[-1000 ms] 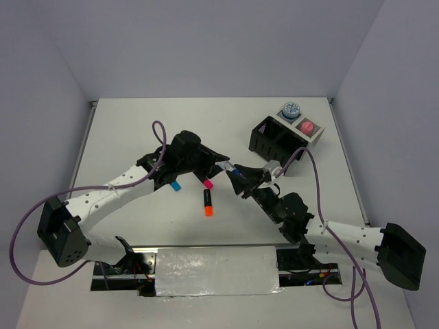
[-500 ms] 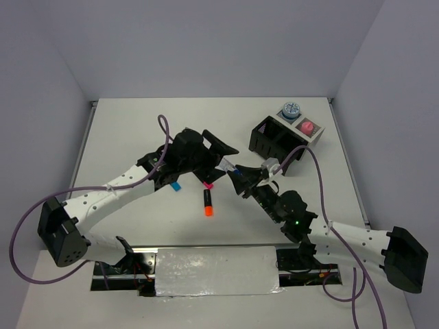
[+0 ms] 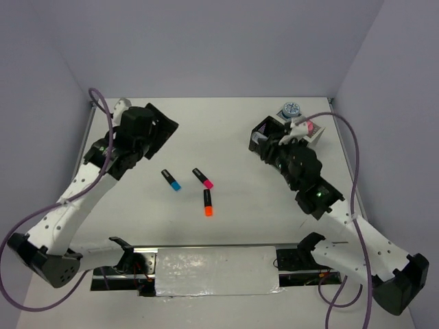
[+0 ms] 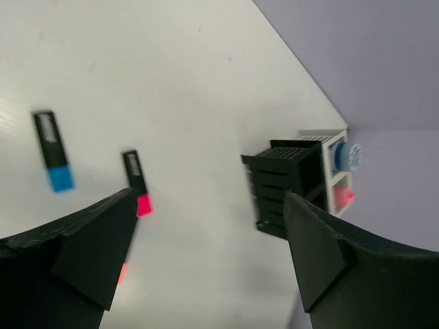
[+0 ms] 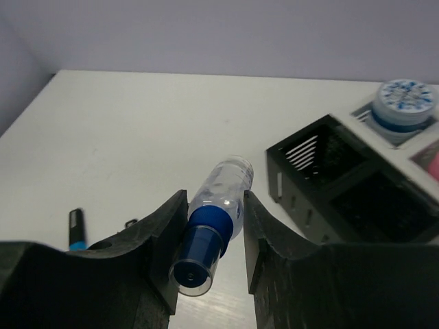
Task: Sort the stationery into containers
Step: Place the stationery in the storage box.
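Observation:
My right gripper (image 5: 214,199) is shut on the white-blue marker (image 5: 218,205), its blue cap end toward the camera. In the top view the right gripper (image 3: 278,142) hangs over the black container (image 3: 258,130), beside the white container (image 3: 317,137). A blue-white roll (image 3: 291,110) and a pink item (image 3: 306,127) sit in the white one. Highlighters with blue (image 3: 171,179), pink (image 3: 202,178) and orange (image 3: 207,203) caps lie mid-table. My left gripper (image 3: 156,130) is raised at the far left, and in its wrist view the left gripper (image 4: 209,200) is open and holds nothing.
White walls close off the table at the back and both sides. In the left wrist view the black container (image 4: 288,185) stands ahead, with the white container (image 4: 328,140) behind it. A metal plate (image 3: 216,269) lies between the arm bases.
The left gripper opened, let go of the marker and swung back to the far left. The right gripper kept the marker and carried it up to the black container.

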Controlling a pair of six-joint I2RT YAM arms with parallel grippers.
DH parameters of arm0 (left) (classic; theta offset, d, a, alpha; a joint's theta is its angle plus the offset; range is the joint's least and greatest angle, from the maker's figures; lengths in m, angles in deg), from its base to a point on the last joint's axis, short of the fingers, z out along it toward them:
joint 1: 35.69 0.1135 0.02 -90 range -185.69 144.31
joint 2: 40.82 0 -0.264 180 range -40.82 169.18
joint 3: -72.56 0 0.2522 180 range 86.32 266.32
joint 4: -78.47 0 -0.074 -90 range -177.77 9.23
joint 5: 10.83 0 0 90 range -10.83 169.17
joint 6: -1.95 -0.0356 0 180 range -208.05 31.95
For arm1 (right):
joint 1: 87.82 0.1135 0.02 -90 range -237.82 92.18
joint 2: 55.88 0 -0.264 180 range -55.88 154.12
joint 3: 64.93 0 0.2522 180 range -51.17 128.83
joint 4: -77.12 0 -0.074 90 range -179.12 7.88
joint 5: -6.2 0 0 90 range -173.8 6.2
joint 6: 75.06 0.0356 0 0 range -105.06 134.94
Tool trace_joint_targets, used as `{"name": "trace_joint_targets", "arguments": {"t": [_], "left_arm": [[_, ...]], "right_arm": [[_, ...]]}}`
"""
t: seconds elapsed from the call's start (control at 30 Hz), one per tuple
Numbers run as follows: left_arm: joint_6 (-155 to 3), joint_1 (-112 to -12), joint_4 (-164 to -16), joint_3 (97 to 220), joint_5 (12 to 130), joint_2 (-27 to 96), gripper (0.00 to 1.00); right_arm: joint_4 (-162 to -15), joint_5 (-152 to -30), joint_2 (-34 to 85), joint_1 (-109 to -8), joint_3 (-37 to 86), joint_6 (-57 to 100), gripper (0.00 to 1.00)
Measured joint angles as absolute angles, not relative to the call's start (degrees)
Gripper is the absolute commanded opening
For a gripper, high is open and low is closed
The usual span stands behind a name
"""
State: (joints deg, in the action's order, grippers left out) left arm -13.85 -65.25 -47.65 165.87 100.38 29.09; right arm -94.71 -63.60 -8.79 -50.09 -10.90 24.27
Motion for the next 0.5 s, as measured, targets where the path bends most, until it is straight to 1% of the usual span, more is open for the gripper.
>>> {"name": "trace_joint_targets", "arguments": {"t": [0.13,0.23,0.33,0.5], "left_arm": [[-28.3,-64.8,-45.2,165.9,101.6,23.7,0.99],[-39.2,-64.9,-43.5,165.6,100.5,20.6,0.99],[-47.8,-64.9,-41.9,164.1,98.9,18.0,0.99],[-56.9,-65.0,-39.6,159.3,96.2,13.8,0.99]], "right_arm": [[-80.6,-66.5,0.0,-59.3,4.8,24.9,0.00],[-73.9,-68.3,8.6,-63.7,14.5,24.4,0.00],[-67.6,-69.8,16.8,-66.5,21.7,23.7,0.00],[-60.2,-72.8,29.0,-70.3,31.5,22.6,0.00]]}}
